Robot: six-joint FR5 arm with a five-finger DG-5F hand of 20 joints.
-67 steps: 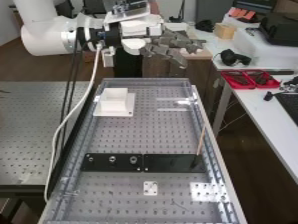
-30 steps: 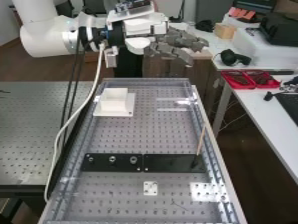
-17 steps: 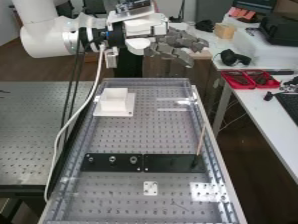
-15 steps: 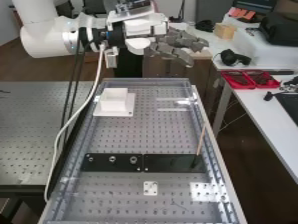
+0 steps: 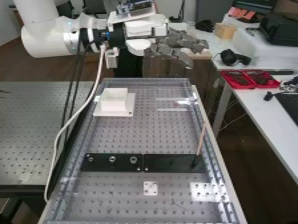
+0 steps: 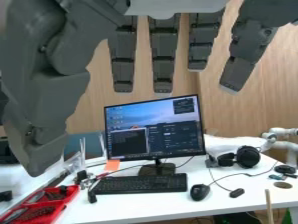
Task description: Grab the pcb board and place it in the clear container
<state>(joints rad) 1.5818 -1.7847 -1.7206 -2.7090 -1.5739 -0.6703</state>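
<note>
no print readable on anything here.

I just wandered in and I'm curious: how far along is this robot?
Nothing looks finished. The robot's hand hangs near the far end of the bench, its fingers bent and holding nothing. On the bench sit a white square piece and black plates. I can't tell which item is the circuit board; picking it up and placing it in the clear container both seem left to do.

The rounded white arm [image 5: 48, 38] has a white cable [image 5: 100, 61] and dark grey hand [image 5: 174, 45].
</note>
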